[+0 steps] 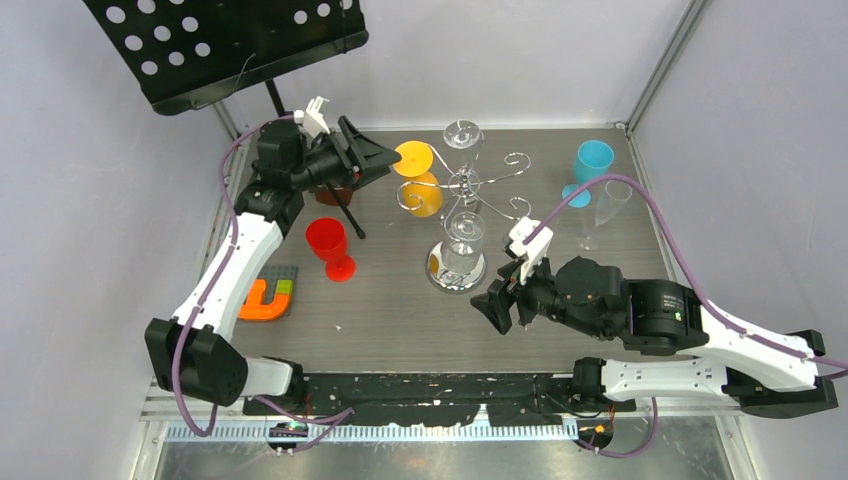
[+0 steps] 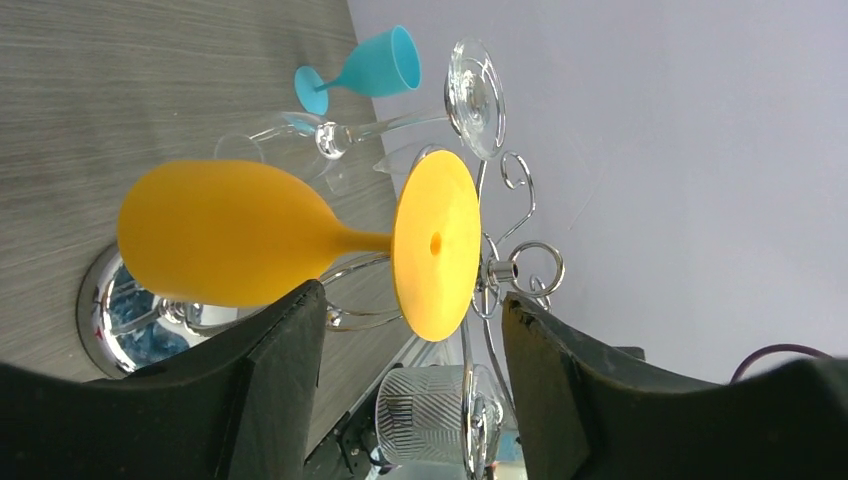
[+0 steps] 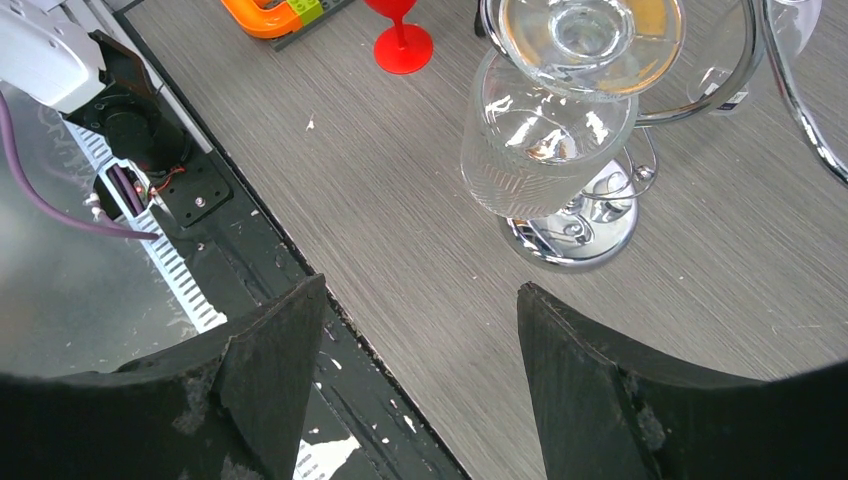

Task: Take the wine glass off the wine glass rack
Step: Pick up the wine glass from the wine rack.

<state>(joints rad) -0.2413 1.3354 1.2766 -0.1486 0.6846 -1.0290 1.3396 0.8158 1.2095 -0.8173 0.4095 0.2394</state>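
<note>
The chrome wine glass rack (image 1: 470,182) stands mid-table on its round mirror base (image 1: 440,275). An orange wine glass (image 1: 424,193) hangs upside down from a left arm of the rack, its foot (image 2: 435,245) uppermost. My left gripper (image 1: 385,160) is open at that foot, and the foot's lower rim lies between the fingers (image 2: 285,340) without touching them. Two clear glasses also hang there, a patterned one (image 1: 464,240) at the front and another (image 1: 462,135) at the back. My right gripper (image 1: 497,305) is open and holds nothing, high before the base (image 3: 570,235).
A red goblet (image 1: 328,245) stands left of the rack, with an orange and green block (image 1: 268,297) nearer the front. A teal goblet (image 1: 590,165) and a clear flute (image 1: 605,210) stand at the right. The black music stand (image 1: 230,45) rises at the back left.
</note>
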